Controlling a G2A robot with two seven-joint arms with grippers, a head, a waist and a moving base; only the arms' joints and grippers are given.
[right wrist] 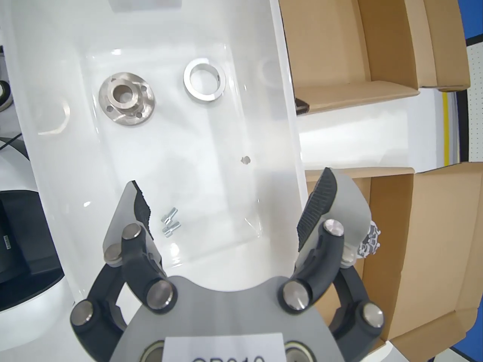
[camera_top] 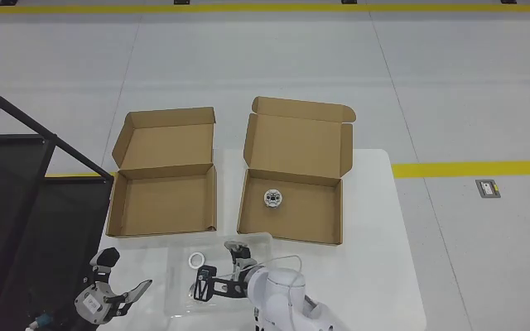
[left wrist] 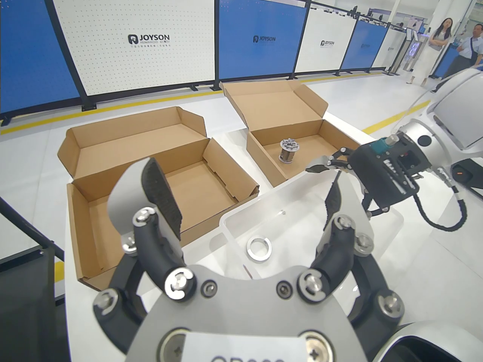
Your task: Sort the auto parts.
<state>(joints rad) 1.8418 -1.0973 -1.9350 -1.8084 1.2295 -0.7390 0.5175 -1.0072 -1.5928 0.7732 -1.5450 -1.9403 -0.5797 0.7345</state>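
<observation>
A clear plastic bin (camera_top: 178, 298) (right wrist: 151, 13) stands at the table's front. In it lie a metal flange (right wrist: 126, 98), a silver ring (right wrist: 204, 80) (camera_top: 196, 261) (left wrist: 259, 248) and two small screws (right wrist: 170, 222). My right gripper (right wrist: 231, 180) (camera_top: 217, 266) hangs open over the bin's screw end, holding nothing. My left gripper (left wrist: 241, 182) (camera_top: 122, 275) is open and empty, off the bin's left side near the table's front corner. A toothed metal part (camera_top: 274, 198) (left wrist: 288, 149) stands in the right cardboard box (camera_top: 323, 227). The left cardboard box (camera_top: 161, 203) holds nothing.
Both boxes sit behind the bin with their lids folded back. White tabletop (camera_top: 373, 256) stretches to the right of the bin. A black frame and cart (camera_top: 33, 207) stand beside the table's left edge. A tiny speck (right wrist: 245, 160) lies on the bin floor.
</observation>
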